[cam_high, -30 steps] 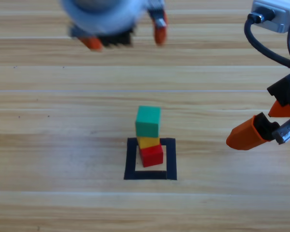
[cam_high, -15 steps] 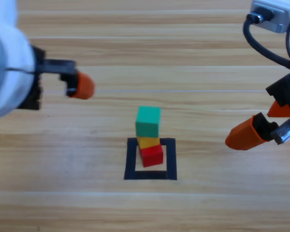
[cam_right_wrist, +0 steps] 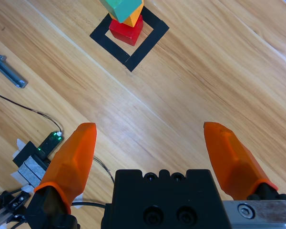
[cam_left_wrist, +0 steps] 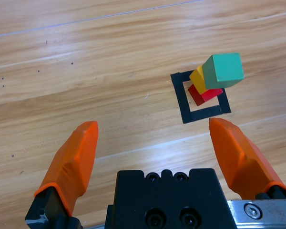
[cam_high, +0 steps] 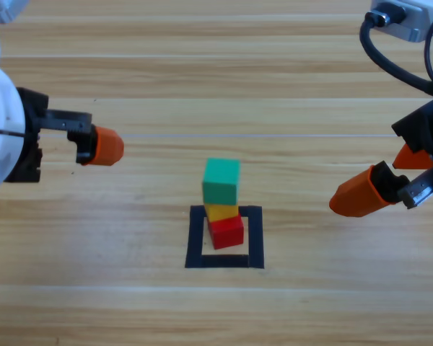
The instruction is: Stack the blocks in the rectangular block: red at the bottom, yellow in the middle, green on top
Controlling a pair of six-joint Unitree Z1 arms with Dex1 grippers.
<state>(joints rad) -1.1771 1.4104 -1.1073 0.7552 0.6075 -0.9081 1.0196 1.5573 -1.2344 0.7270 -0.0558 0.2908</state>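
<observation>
Inside the tape outline point(cam_high: 225, 247), just below the tabletop's point(cam_high: 130, 303) centre in the high view, the stack stands complete: red point(cam_high: 226, 232) at the bottom, yellow point(cam_high: 221, 212) on it, green point(cam_high: 221, 181) on top. Red sits toward the outline's 12 o'clock edge, within the tape. The upper cubes look slightly turned against red, though the tower stands.

Judgement: the stacking order matches the task and the work appears to be at its close. No further grasp seems called for; the next move need only keep both arms clear of the tower, since a brush against green could topple it.

The left gripper point(cam_left_wrist: 155, 152) hangs at 9 o'clock from the stack, well apart, jaws spread wide and holding nothing. The right gripper point(cam_right_wrist: 152, 155) hangs at 3 o'clock, also well apart, jaws likewise wide open and empty. Each wrist view shows the stack far ahead of its jaws, untouched.
</observation>
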